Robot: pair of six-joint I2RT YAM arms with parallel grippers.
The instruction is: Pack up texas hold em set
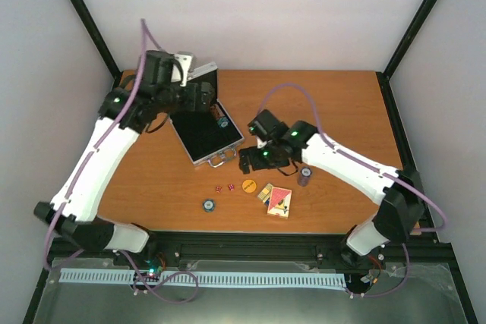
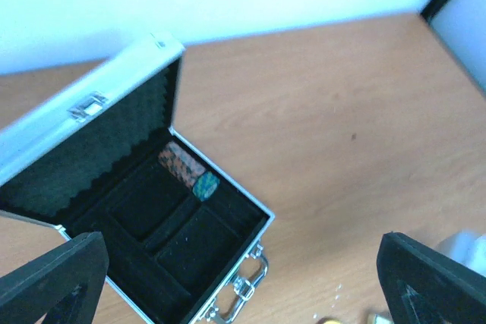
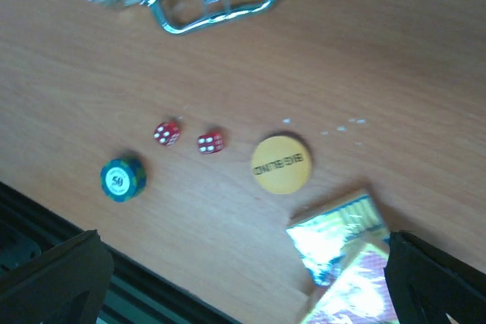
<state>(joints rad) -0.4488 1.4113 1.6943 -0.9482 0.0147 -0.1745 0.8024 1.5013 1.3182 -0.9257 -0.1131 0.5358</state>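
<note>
The silver case [image 1: 206, 136] lies open with its lid [image 1: 194, 67] up at the back. In the left wrist view its black lining [image 2: 190, 244] holds a row of chips [image 2: 181, 165] lying on edge in one slot. My left gripper [image 1: 200, 101] [image 2: 241, 263] hovers open over the case with nothing between its fingers. In front of the case lie two red dice [image 3: 166, 133] [image 3: 210, 143], an orange round button [image 3: 281, 164], a blue chip stack [image 3: 122, 179] and two card decks [image 3: 334, 237] [image 1: 279, 202]. My right gripper [image 1: 250, 158] [image 3: 243, 263] is open above them, empty.
A grey chip stack [image 1: 304, 176] stands under the right forearm, right of the decks. The case handle [image 3: 216, 1] points toward the dice. The black rail of the table's front edge [image 3: 45, 218] runs just in front of the blue chips.
</note>
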